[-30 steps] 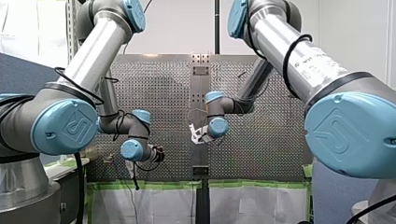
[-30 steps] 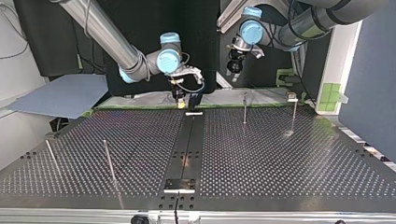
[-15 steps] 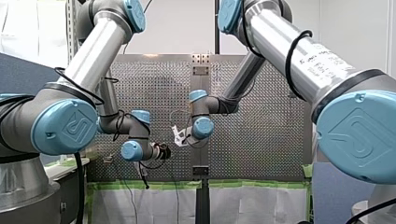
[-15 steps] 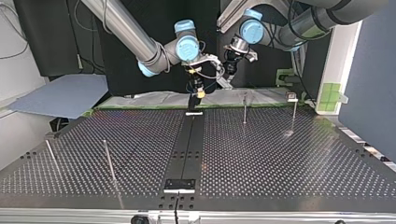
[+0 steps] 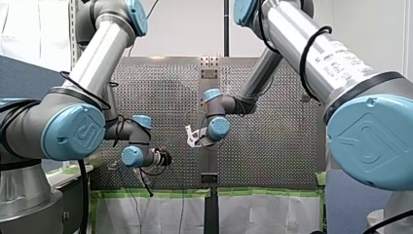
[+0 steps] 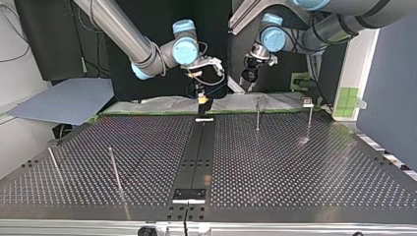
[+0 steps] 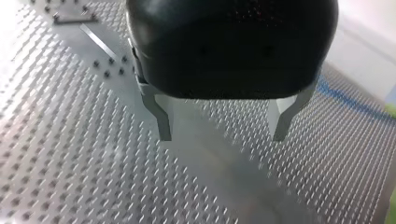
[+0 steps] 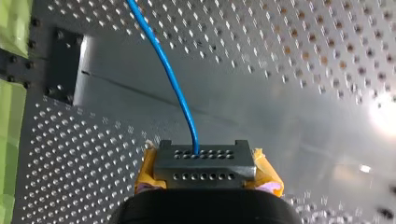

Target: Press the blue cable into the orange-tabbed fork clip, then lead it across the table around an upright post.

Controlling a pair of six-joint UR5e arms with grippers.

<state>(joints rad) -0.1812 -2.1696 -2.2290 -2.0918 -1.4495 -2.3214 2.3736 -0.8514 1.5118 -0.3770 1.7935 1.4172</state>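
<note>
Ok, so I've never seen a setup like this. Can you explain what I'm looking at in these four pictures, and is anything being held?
These are two robot arms working over a metal table full of small holes. One picture looks from behind the arms, one faces them from across the table, and two come from cameras on the wrists. Thin upright posts stand on the table. The left gripper, black with metal fingers, is open and empty above the table. The right gripper, with yellow pads, is clamped on a dark block. A blue cable runs out of that block and away over the table.
</note>
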